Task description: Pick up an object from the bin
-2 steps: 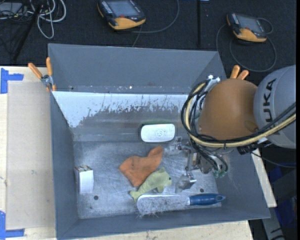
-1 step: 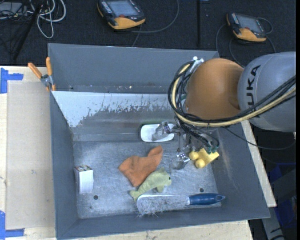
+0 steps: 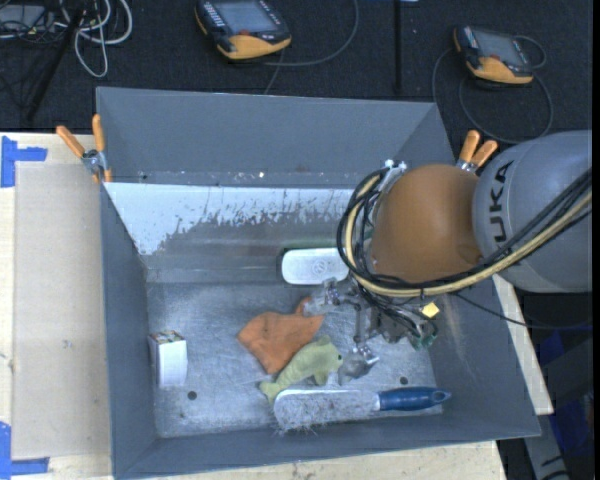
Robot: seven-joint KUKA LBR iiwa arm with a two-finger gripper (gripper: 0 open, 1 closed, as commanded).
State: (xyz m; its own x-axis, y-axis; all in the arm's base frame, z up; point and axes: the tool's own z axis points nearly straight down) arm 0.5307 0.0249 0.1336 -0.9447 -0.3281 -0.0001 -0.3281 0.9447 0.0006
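In the camera view the arm, with its orange-brown cover point(image 3: 420, 223), reaches into the grey metal bin point(image 3: 270, 148) from the right. The pincer point(image 3: 356, 360) hangs low over the bin's floor, right of the middle. Whether it is open or closed cannot be told from here. Its tip is at the right end of a crumpled yellow-green cloth point(image 3: 302, 368), which stretches away to its left. An orange cloth point(image 3: 275, 336) lies touching that cloth's upper side. A brush with a blue handle point(image 3: 350, 403) lies just below the pincer, along the near wall. A white oblong object point(image 3: 312, 265) sits behind, and a small white box point(image 3: 170, 360) lies well apart at the left.
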